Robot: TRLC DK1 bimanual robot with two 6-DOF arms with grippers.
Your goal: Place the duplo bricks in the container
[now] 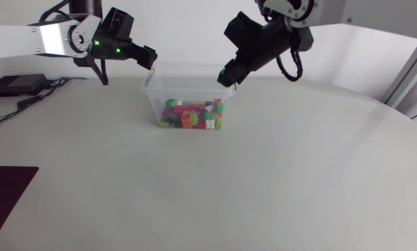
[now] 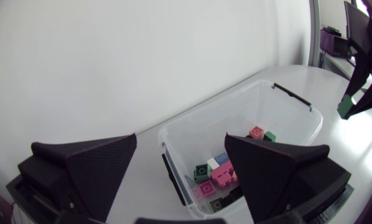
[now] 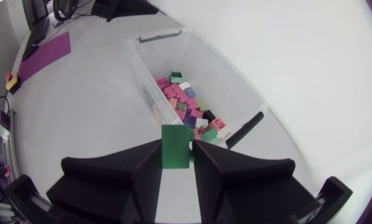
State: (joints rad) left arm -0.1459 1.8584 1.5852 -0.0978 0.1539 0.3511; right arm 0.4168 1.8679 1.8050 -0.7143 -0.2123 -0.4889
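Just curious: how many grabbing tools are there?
2. The left tool is open at one end of the container; the right tool holds a green brick at the other.

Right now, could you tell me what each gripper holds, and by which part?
The right gripper pinches a green brick by its opposite side faces; the left gripper is open and holds nothing.

Container [image 2: 239,112] of bricks [image 2: 206,187] beyond wide-spread gripper [image 2: 180,140]

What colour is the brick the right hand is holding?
Green. The brick shows best in the right wrist view, clamped in the right hand.
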